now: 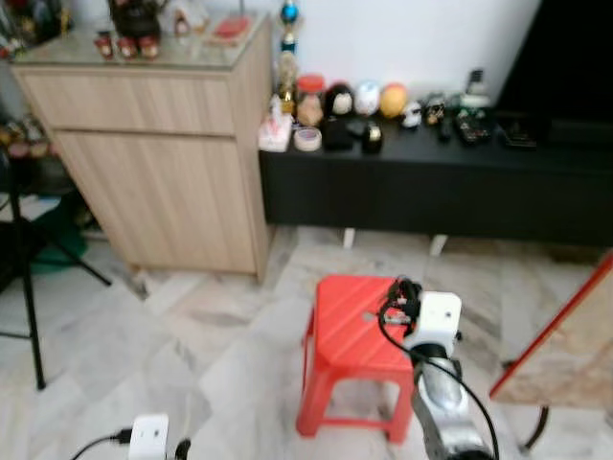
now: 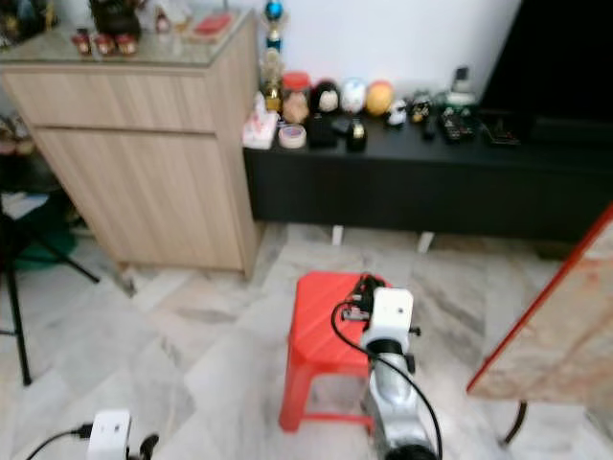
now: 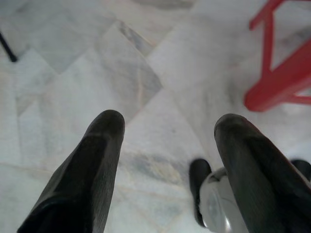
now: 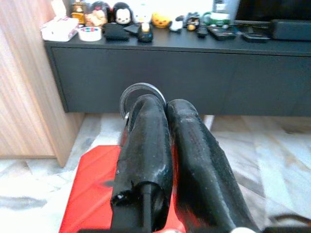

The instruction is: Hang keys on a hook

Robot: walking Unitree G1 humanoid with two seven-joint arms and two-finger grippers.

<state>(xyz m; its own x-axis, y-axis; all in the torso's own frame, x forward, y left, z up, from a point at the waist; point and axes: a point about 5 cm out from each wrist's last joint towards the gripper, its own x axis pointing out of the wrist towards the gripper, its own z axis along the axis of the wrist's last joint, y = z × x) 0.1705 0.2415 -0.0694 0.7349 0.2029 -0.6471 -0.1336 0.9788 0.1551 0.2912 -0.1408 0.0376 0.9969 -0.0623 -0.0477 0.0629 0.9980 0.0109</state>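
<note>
- The keys themselves are hard to make out: in the right wrist view a single metal key ring (image 4: 141, 94) pokes out past the tips of the right pincer (image 4: 163, 109), and whatever hangs from it is hidden behind the black fingers.
- The right pincer's two fingers are pressed together, gripping that ring; it hovers above the red stool (image 1: 356, 331), facing the black bench (image 1: 431, 182).
- From the head views the right pincer's tips are hidden behind the white wrist camera (image 1: 436, 321) and its looped black cable.
- The left pincer (image 3: 167, 126) hangs low with its two fingers spread apart, holding nothing, above the marble floor (image 3: 146, 63); two red stool legs show at the edge of that view.
- One red plastic stool stands on the floor between the robot and the bench.
- One long, low black bench runs along the white wall, carrying a row of small figurines, a roll of tape (image 1: 307, 139) and dark gadgets, too blurred to count exactly.
- One tall wooden cabinet (image 1: 158, 153) stands to the left, touching the bench's end, with small items on its top.
- A black tripod leg (image 1: 29, 307) is cut off at the left edge; a red-edged board (image 1: 565, 350) is cut off at the right.
</note>
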